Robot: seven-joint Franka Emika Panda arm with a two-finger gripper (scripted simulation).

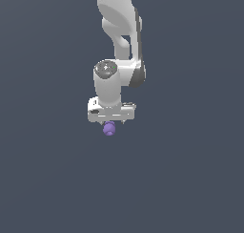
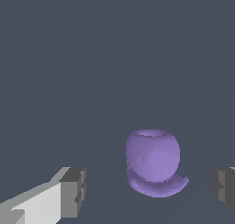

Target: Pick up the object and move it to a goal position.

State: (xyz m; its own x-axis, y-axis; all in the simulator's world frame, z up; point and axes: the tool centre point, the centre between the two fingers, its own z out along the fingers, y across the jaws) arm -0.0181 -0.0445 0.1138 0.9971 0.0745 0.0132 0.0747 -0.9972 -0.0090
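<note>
The arm hangs straight down over the dark surface (image 1: 47, 179), and the pincer (image 1: 110, 123) sits right above the lump (image 1: 109, 129), which pokes out just below the white hand. From the wrist view the pincer (image 2: 149, 191) stands apart, one grey pad (image 2: 73, 192) to one side of the lump (image 2: 152, 161) and the other pad (image 2: 224, 188) to the far side, neither touching it. The lump looks to rest on the surface, though no shadow makes that certain. It is not midway between the pads: it lies nearer the second one, with a wider gap toward the first. To my eye the step in hand is the grasp, and doing it well means nudging the hand sideways toward the second pad so the lump sits centred before closing. The thing is round and small, so an off-centre squeeze would likely push or roll it aside. I would also want the pads low enough to meet its widest part, not the rounded top. Close gently, check it is held, then lift; no goal marker shows in either view.
</note>
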